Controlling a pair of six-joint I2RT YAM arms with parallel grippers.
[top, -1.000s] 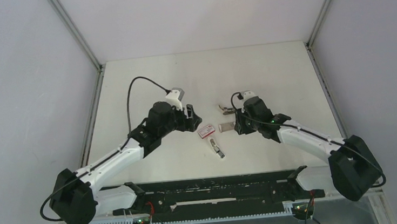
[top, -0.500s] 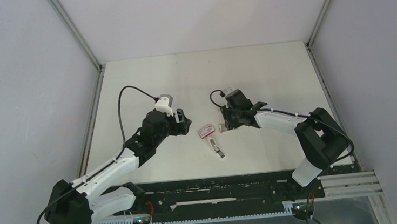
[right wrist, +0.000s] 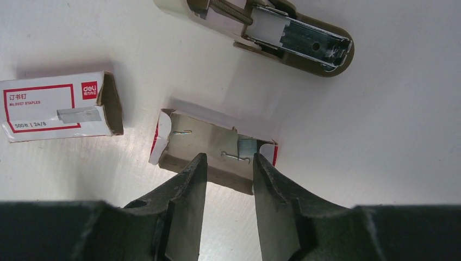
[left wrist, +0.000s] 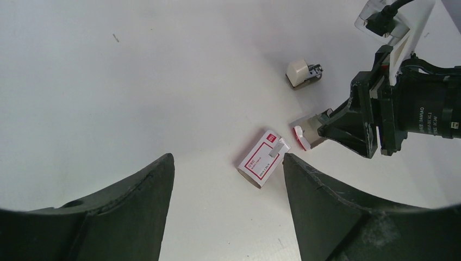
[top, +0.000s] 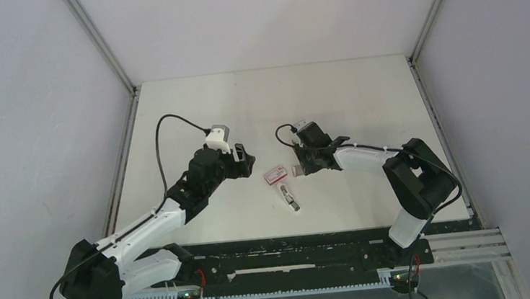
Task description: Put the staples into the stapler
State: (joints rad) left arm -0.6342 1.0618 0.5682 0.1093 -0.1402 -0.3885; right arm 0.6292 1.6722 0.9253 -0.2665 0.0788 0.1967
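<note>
change: against a second ago the right gripper (right wrist: 228, 159) is moved slightly to frame left in the top view, elbow folded up; left gripper (left wrist: 227, 160) is drawn back to frame left
meaning: staples (right wrist: 247, 145) pick is judged under way, loading not yet done
right fingers (right wrist: 185, 185): part open, nothing clamped, tips set over near wall of cardboard tray (right wrist: 204, 141)
left fingers (left wrist: 136, 201): wide open, empty
staples position: grey block in tray, centre of right wrist view, just beyond the frame-right fingertip, not between tips
stapler (right wrist: 282, 35): laid open at upper right, apart from tray, channel bare
</note>
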